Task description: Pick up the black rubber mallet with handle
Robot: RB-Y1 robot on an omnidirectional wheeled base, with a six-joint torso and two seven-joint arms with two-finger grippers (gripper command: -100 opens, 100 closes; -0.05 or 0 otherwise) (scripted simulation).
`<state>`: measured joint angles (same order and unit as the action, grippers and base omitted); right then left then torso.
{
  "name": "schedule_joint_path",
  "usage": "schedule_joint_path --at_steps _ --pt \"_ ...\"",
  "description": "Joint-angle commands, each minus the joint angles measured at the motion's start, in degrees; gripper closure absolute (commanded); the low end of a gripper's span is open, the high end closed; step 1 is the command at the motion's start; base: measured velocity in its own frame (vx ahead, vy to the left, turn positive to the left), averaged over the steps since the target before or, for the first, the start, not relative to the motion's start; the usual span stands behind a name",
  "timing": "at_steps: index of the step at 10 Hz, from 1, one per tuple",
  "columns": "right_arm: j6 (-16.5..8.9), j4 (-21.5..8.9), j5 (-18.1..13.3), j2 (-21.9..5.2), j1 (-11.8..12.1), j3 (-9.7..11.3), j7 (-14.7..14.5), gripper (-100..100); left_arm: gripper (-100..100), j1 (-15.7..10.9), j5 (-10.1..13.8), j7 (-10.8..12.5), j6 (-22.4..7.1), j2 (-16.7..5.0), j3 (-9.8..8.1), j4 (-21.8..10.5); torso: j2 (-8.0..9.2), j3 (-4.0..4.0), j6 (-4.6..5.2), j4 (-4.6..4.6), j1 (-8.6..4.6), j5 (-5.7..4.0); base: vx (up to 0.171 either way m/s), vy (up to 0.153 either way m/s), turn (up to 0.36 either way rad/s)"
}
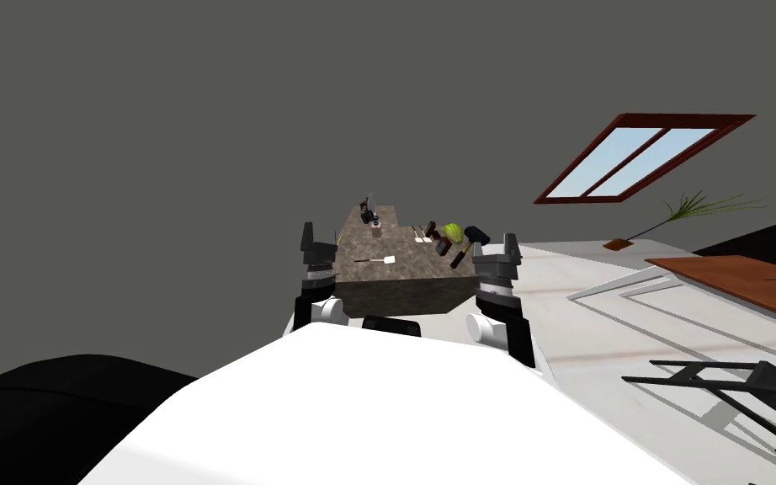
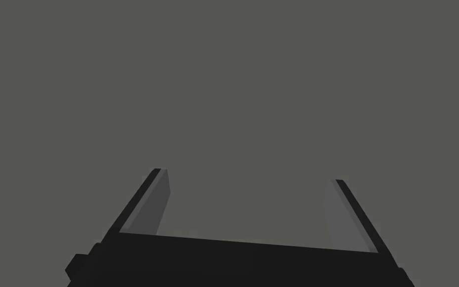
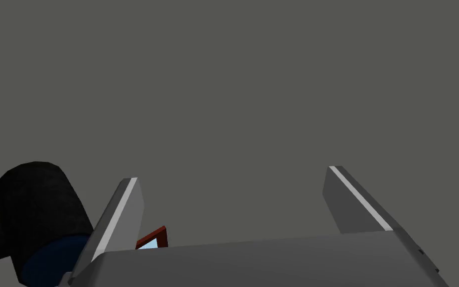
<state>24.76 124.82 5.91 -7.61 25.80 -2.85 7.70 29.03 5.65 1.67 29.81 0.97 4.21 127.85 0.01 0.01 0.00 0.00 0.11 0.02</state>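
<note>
Both arms are raised in front of the robot at the near edge of a dark stone-look worktop [image 1: 395,282]. L. hand [image 1: 319,240] sits at the worktop's near left corner with its fingers apart and nothing between them. Its wrist cam shows the L. hand [image 2: 248,177] spread the same way against a plain grey wall.

R. hand [image 1: 496,244] is at the near right corner, also spread and holding nothing. From the R. wrist cam, the R. hand [image 3: 232,174] has the mallet [image 3: 34,209] just outside one finger, not between the two. The mallet's black head is close beside that blade and a tan handle stub runs off frame. Can't tell whether they touch.

In the head view the mallet [image 1: 467,244] lies on the worktop near its right edge, just beyond the R. hand, with the black head at the far end and the handle pointing back toward the robot. Just beside it, toward the worktop's middle, sits a yellow-green object [image 1: 452,231] among small dark tools. A white spatula [image 1: 385,260] lies nearer, mid-worktop, and a dark item [image 1: 369,212] stands at the far end.

To the right, a black chair frame [image 1: 731,379] lies on the pale floor near a brown table [image 1: 740,282]. Beyond them are a potted plant [image 1: 681,210] and a red-framed window [image 1: 643,156].
</note>
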Motion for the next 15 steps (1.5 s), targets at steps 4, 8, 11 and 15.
schedule_joint_path --at_steps 4,8,11,15 --pt "-5.59 -4.55 5.3 -1.5 -1.21 -1.62 4.48 -100 0 0.0 0.0 0.0 0.0 0.0 0.0 0.0 0.03 0.02 -0.01 0.01 -0.06 -0.01 -0.016 0.019 -0.051" --pt "-10.73 -8.91 10.5 -2.53 -2.98 -2.48 8.82 -100 0 0.0 0.0 0.0 0.0 0.0 0.0 0.0 0.11 0.06 0.0 0.03 -0.14 -0.03 -0.03 0.001 -0.059" --pt "-15.74 -13.03 15.81 -3.19 -4.94 -2.52 13.4 -100 0 0.0 0.0 0.0 0.0 0.0 0.0 0.0 0.1 0.06 0.0 0.02 -0.18 -0.04 -0.035 -0.015 -0.058" --pt "-21.32 -16.75 21.14 -3.47 -7.02 -1.81 17.94 -100 0 0.0 0.0 0.0 0.0 -0.01 -0.01 0.0 0.12 0.07 -0.01 0.03 -0.25 -0.05 -0.037 -0.033 -0.042"
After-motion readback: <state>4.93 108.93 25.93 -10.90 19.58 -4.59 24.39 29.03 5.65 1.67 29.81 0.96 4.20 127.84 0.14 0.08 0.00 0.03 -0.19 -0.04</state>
